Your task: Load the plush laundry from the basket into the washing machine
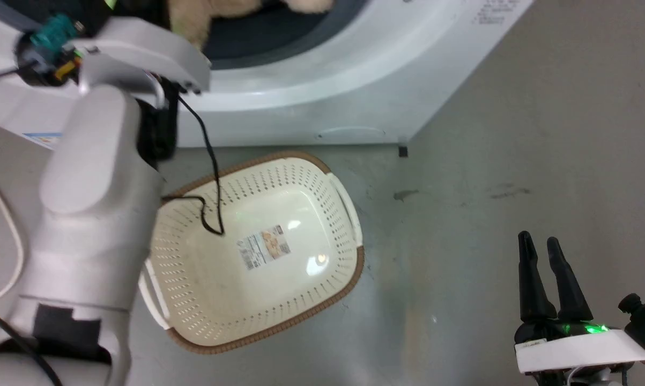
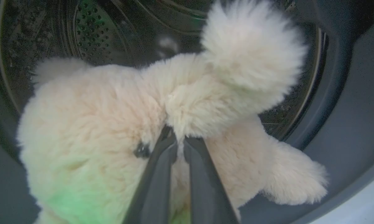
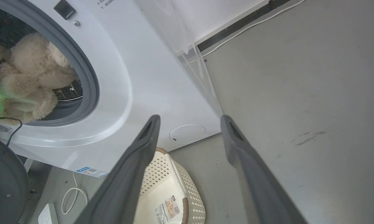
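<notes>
Grey concrete floor (image 1: 488, 161) lies under the open, empty right pincer (image 1: 538, 239), which hangs well away from the work with nothing between its spread fingers. To its left sits the basket (image 1: 349, 289), holding nothing but the label on its bottom, just in front of the washing machine (image 1: 322, 91).

The left pincer (image 2: 180, 141) is reached into the round port and is clenched on the teddy bear (image 2: 90, 124), its two fingers pinched nearly together with a tuft of fur between them. Most of the bear lies ahead of and around those fingers, against the steel drum (image 2: 93, 34). One limb sticks out to the pincer's lower right, over the grey rubber ring (image 2: 345, 130).

This looks like the placing step, nearly done. The next move probably calls for a push deeper, then letting go and backing straight out. That stray limb on the ring could foul the door. A black cable (image 1: 209, 161) from the left arm dangles over the basket and may snag on its rim.
</notes>
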### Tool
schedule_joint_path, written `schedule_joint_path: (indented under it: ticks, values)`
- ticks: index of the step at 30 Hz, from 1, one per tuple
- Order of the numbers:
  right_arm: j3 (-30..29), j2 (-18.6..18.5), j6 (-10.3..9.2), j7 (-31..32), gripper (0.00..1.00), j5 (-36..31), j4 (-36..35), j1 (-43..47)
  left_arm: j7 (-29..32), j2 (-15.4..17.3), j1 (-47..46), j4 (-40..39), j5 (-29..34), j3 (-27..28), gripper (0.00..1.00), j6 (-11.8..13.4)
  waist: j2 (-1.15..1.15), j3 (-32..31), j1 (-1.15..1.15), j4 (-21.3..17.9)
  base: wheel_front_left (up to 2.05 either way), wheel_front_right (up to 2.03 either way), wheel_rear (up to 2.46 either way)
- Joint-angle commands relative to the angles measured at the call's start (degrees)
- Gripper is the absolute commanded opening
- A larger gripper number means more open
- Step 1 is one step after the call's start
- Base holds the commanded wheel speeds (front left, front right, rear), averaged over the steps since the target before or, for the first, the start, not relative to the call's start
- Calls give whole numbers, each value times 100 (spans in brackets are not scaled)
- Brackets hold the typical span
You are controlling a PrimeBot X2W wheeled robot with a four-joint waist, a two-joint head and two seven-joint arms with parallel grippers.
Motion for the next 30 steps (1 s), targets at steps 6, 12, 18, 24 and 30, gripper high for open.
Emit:
schedule_joint_path:
  ticks: [6,12,18,24,30]
  values:
    - [80,-1,-3,-25,100,118,-142,-175,-74,290,-799,205,168,133,0,-88,0,649,-1,-415,0,0,0]
    - [99,-1,-3,-25,100,183,-257,-170,-74,592,-1483,397,325,188,0,-96,0,1083,-1,-651,0,0,0]
    - [207,-1,-3,-25,100,255,-370,-123,-34,883,-2109,597,520,92,0,-126,0,1420,-1,-884,0,0,0]
    - [265,-1,-3,-25,100,307,-423,-38,53,1072,-2517,681,594,63,0,-117,0,1605,-1,-1027,0,0,0]
    - [361,-1,-3,-25,100,366,-506,26,197,1238,-2934,733,682,-8,0,-112,0,1819,-1,-1178,0,0,0]
